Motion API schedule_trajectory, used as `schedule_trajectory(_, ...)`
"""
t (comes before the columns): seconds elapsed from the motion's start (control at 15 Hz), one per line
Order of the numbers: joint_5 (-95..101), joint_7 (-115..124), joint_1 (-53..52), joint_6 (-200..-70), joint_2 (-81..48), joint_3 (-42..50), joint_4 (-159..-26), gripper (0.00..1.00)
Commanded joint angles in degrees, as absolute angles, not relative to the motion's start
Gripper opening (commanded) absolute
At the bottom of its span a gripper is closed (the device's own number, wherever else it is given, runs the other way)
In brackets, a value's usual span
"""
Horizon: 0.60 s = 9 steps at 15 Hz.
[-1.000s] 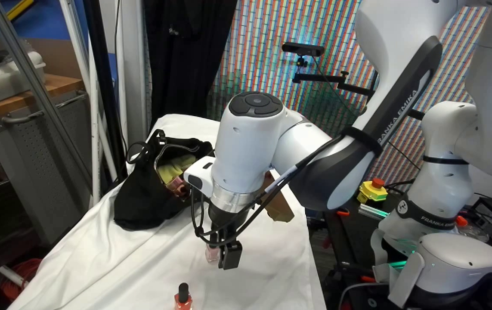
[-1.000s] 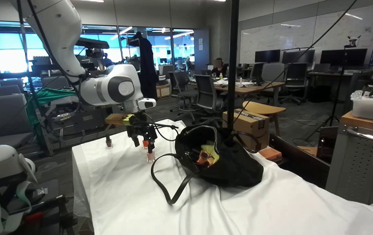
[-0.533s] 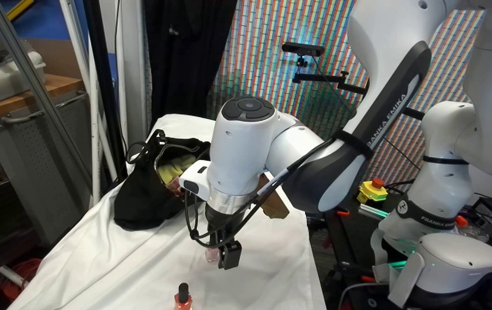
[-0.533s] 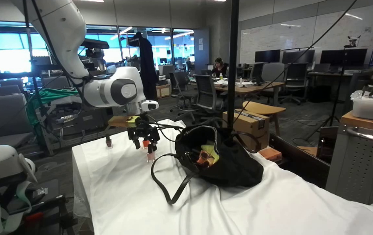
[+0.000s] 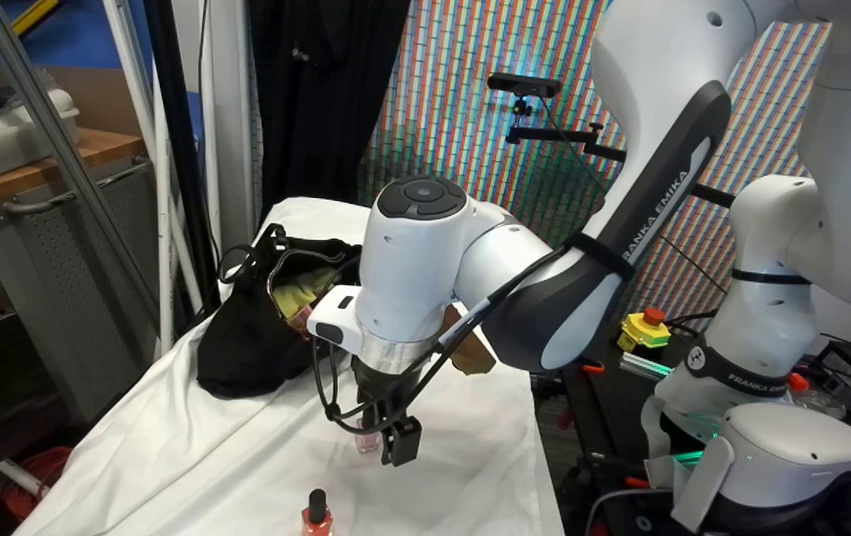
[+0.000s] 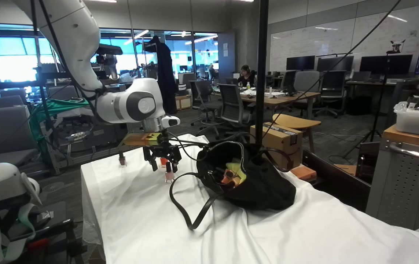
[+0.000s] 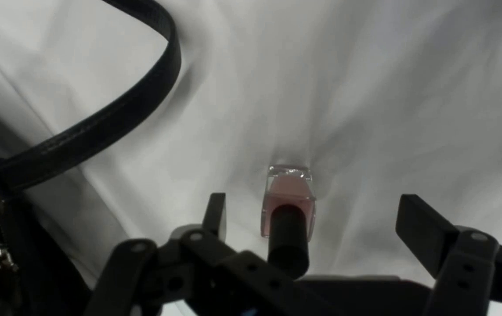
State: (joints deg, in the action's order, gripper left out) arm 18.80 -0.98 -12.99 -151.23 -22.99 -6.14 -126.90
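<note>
- Bag (image 7: pixel 42 259) in black fabric slumps at far left in the wrist view, its zipper (image 7: pixel 0 256) glinting.
- Smooth black strap (image 7: pixel 145 92), stitched along its edge, arcs across creased white cloth (image 7: pixel 356 109).
- Boxy, clear-walled bottle (image 7: pixel 290 193) with pink contents stands upright on the cloth, its cylindrical black cap (image 7: pixel 289 245) between my angular fingers (image 7: pixel 426 232).
- My gripper (image 7: pixel 313 215), matte black, is parted wide, gaps showing either side of the bottle.
</note>
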Motion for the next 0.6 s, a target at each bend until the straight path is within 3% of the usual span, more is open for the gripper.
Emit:
schedule_trajectory(0.0, 18.4, -3.3, -12.7, -150.8, -24.5, -6.1, -125.0, 1.0)
schedule_trajectory(0.53, 18.3, -3.9, -12.6, -150.6, -27.3, -5.7, -123.1, 1.0)
